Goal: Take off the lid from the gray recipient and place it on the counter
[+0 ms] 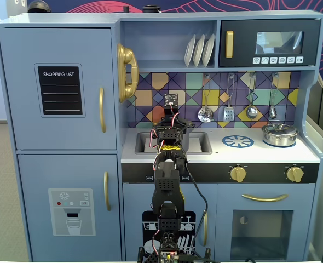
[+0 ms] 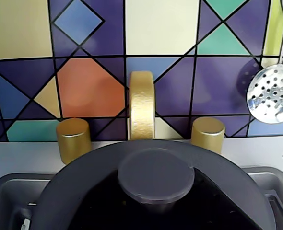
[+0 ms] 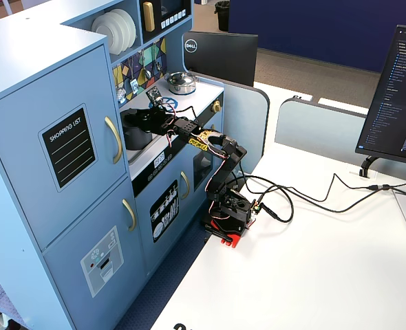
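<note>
While my arm [image 1: 167,181] reaches in over the sink [image 1: 200,143], I see the lid [image 2: 156,191] filling the bottom of the wrist view, its flat round knob [image 2: 156,181] dead centre and the gold tap [image 2: 141,103] with its two gold handles [image 2: 73,140] just behind it against the patterned tile wall [image 2: 84,57]. A slotted spoon [image 2: 272,94] hangs at the right of that view. Looking from the side, the gray pot [image 3: 135,130] sits in the sink area with the tool [image 3: 137,117] over its top; whether the tool is clenched or released I cannot tell, since its fingers are hidden in every view. On the bench [image 1: 260,156], well to the right in the front view, are the blue burner mark [image 1: 237,141] and a shiny silver pot [image 1: 280,133] with its own lid. Plates [image 1: 199,50] stand on the shelf above, beside a toy microwave [image 1: 271,43]. My arm's base is on a white desk [image 3: 313,275] with a monitor [image 3: 396,89] at the right.
</note>
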Controlling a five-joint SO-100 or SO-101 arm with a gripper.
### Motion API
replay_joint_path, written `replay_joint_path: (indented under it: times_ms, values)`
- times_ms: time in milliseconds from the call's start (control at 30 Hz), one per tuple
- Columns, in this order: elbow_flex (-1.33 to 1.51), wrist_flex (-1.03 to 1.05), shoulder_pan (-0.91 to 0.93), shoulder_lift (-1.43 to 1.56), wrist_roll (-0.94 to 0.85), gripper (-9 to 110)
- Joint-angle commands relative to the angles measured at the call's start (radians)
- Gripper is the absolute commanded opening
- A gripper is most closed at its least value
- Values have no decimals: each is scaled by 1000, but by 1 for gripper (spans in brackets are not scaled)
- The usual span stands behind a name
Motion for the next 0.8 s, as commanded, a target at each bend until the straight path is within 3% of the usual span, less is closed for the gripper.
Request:
replay_joint_path:
  times_ms: [0,767]
  values:
    - [-38,-31,-5,28,-6,0]
    - [-152,61,126,152,5,0]
